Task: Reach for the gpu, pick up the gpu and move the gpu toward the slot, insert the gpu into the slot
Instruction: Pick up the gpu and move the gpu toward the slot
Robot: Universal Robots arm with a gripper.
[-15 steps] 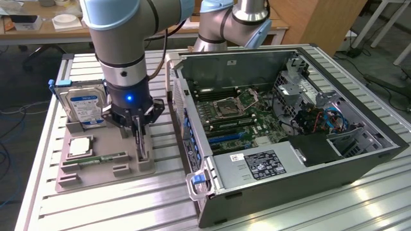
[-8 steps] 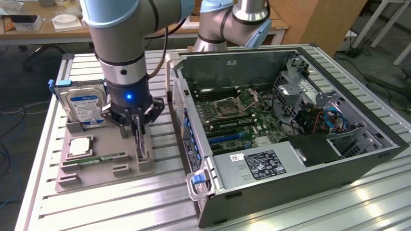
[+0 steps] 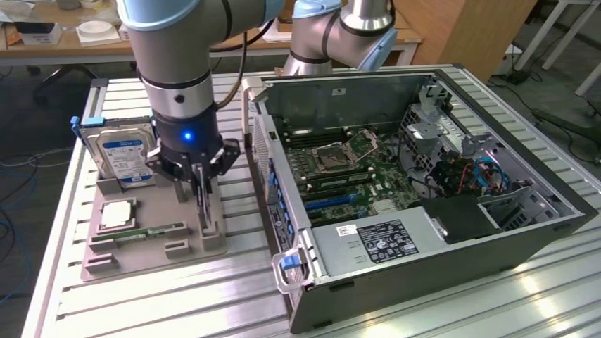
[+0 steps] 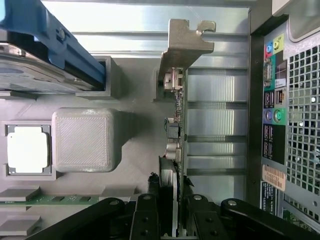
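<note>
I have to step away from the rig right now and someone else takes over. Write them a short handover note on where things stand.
Claw: the claw is shut on the upper edge of the gpu.
Things: the gpu stands upright on edge in the grey holder, beside the open computer case. The blue slot inside the case has no card in it.
Done: reach and grip.
Left: the gpu looks not yet lifted; carrying it over and inserting it are not done.

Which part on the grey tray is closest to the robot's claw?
The gpu, the thin black card standing on edge inside the gripper. The hard drive, square chip and green memory stick sit away from it.
</note>
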